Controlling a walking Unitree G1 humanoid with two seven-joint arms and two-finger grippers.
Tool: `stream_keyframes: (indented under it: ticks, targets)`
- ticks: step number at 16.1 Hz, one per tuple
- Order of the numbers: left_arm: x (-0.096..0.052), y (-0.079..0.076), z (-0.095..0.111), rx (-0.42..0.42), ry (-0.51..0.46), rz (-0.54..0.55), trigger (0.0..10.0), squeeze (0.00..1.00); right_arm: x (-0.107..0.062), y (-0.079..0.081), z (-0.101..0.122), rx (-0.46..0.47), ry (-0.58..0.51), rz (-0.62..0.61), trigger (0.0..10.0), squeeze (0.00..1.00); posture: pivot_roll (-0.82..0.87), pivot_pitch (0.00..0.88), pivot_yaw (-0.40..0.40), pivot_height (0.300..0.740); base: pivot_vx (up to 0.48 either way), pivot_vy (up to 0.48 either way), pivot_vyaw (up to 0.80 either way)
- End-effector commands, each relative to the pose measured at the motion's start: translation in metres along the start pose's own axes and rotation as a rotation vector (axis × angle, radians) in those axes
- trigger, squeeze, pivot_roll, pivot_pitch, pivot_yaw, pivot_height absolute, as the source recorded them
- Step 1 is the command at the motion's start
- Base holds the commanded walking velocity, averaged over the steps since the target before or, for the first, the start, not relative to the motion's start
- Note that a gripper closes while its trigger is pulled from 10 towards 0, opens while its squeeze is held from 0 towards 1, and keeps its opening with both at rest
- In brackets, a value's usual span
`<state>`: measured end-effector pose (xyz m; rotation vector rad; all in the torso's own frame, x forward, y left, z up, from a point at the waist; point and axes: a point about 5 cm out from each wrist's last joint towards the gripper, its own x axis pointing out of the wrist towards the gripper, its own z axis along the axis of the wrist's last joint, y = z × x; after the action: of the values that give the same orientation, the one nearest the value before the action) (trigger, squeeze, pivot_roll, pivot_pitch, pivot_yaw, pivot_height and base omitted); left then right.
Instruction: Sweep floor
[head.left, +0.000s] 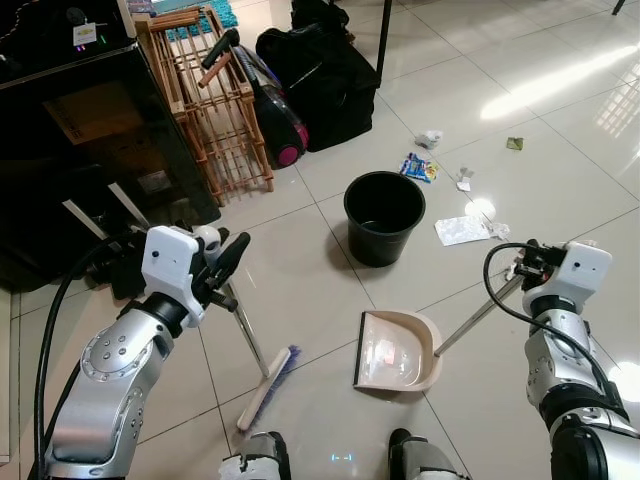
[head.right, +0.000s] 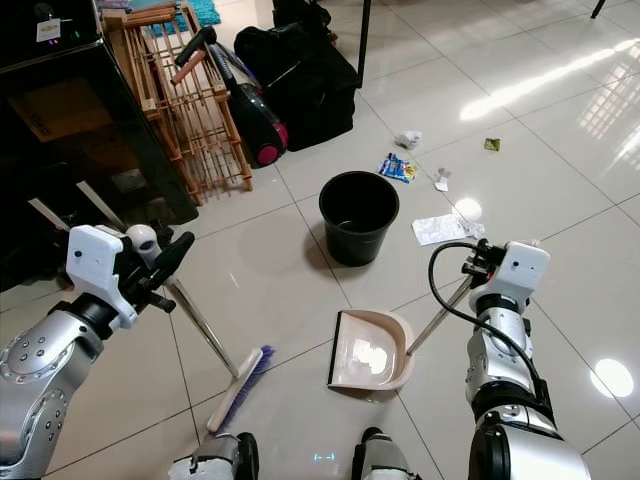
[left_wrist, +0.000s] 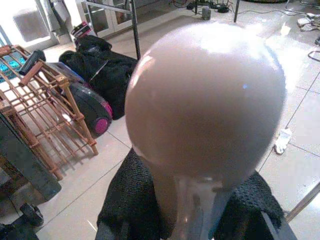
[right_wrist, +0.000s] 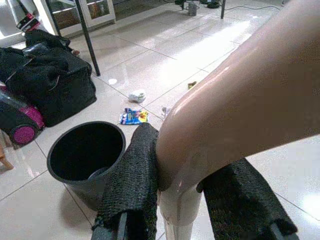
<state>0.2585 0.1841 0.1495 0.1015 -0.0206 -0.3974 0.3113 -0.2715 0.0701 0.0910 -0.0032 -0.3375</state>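
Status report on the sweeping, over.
Left gripper shut on broom. Right gripper shut on dustpan handle. Litter beyond bin, unswept.

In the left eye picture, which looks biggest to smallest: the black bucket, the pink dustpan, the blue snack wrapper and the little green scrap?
1. Black bucket and pink dustpan: they look about alike, and the dustpan lies nearer the camera, so I won't rank them.
2. Blue snack wrapper.
3. Green scrap, smallest, though it is also farthest away.

floor (head.left: 560, 150): glossy tile | on it: black bin (head.left: 384, 216), dustpan (head.left: 397, 350), broom head (head.left: 270, 385), scattered litter (head.left: 462, 230)
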Motion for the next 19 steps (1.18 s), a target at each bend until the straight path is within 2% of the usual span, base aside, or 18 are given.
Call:
stream_keyframes:
  ticks: [1,4,9,10,11,12,14,15,16,19]
  targets:
    - [-0.001,0.002,0.004,0.014,-0.019,-0.002,10.0,0.00,-0.004,-0.003,-0.007,0.013,0.027,-0.010,0.0,0.00,0.14,0.209,0.071,0.740,0.000,0.000,0.00]
    - [0.003,0.001,0.002,0.011,-0.026,0.000,10.0,0.00,-0.005,-0.006,-0.004,0.027,-0.001,-0.031,0.0,0.00,0.12,0.173,0.049,0.740,0.000,0.000,0.00]
    - [0.014,0.000,0.003,-0.002,-0.054,-0.002,10.0,0.00,-0.019,-0.035,0.015,0.023,-0.176,-0.176,0.0,0.00,0.05,0.127,0.047,0.740,0.000,0.000,0.00]
    - [0.018,-0.003,0.001,-0.007,-0.053,-0.011,10.0,0.00,-0.028,-0.039,0.024,0.015,-0.234,-0.191,0.0,0.00,0.02,0.115,0.049,0.740,0.000,0.000,0.00]
    - [0.018,-0.003,0.001,-0.007,-0.053,-0.011,10.0,0.00,-0.028,-0.039,0.024,0.015,-0.234,-0.191,0.0,0.00,0.02,0.115,0.049,0.740,0.000,0.000,0.00]
    - [0.021,-0.002,-0.004,-0.004,-0.024,0.008,10.0,0.00,-0.038,-0.037,0.034,0.006,-0.269,-0.172,0.0,0.00,-0.01,0.110,0.050,0.740,0.000,0.000,0.00]
    - [0.024,0.001,-0.008,0.022,-0.004,0.075,10.0,0.00,-0.057,-0.017,0.051,0.000,-0.292,-0.044,0.0,0.00,-0.03,0.110,0.054,0.740,0.000,0.000,0.00]
    - [0.025,0.000,-0.008,0.037,-0.006,0.082,10.0,0.00,-0.061,-0.012,0.054,0.003,-0.292,-0.013,4.4,0.00,-0.03,0.114,0.053,0.740,0.000,0.000,0.00]
    - [0.026,-0.003,-0.009,0.045,0.002,0.097,10.0,0.00,-0.070,0.000,0.057,0.019,-0.242,0.057,10.0,0.00,-0.05,0.112,0.050,0.740,0.000,0.000,0.00]
    - [0.031,-0.010,-0.006,0.015,-0.022,0.108,10.0,0.00,-0.086,0.015,0.072,-0.016,-0.263,0.132,10.0,0.00,-0.06,0.116,0.042,0.740,0.000,0.000,0.00]
